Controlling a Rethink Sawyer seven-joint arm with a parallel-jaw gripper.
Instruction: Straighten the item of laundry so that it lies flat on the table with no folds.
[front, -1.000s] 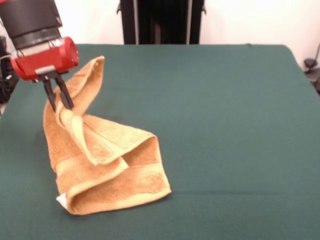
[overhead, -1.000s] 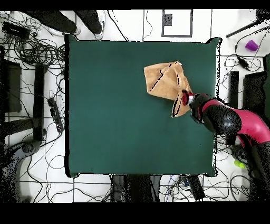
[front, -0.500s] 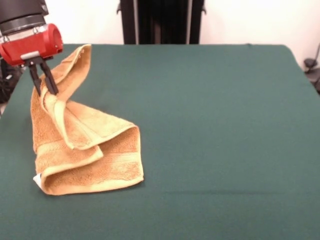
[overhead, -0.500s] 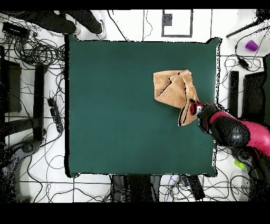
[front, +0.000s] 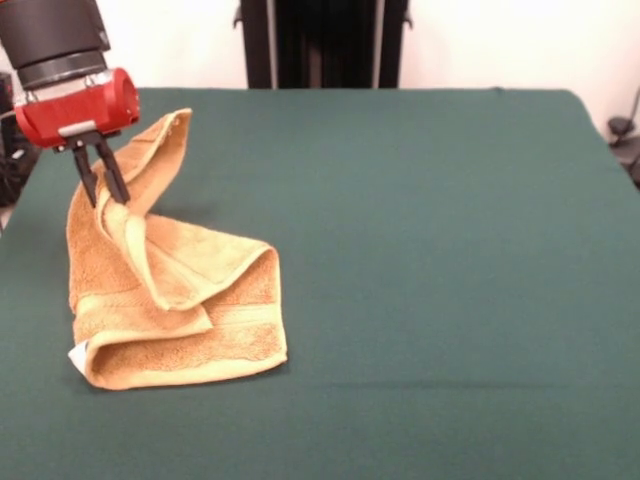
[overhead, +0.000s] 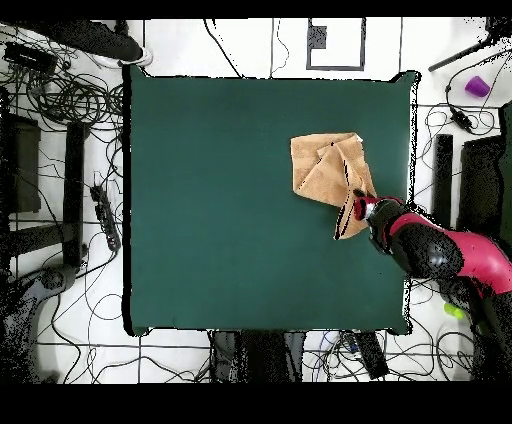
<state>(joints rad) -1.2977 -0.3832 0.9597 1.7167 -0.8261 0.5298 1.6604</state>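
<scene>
1. Lying crumpled near one long edge of the table (front: 450, 250), the towel (front: 185, 300) is showing golden-orange terry loops, thick and nubby, with a smoother woven band running across its lower layer.
2. Folding over itself, its bottom part is forming a rounded double roll, and a small white tag (front: 78, 352) is peeking from the near left corner in the front view.
3. Rising from that heap, one corner is standing up in a twisted, tapering flap.
4. Pinching that raised cloth, the gripper (front: 104, 196) is holding the towel between two thin black fingers (front: 115, 175) set narrowly together under a glossy red cylinder.
5. Spreading wide around it, the table is showing flat dark green felt.
</scene>
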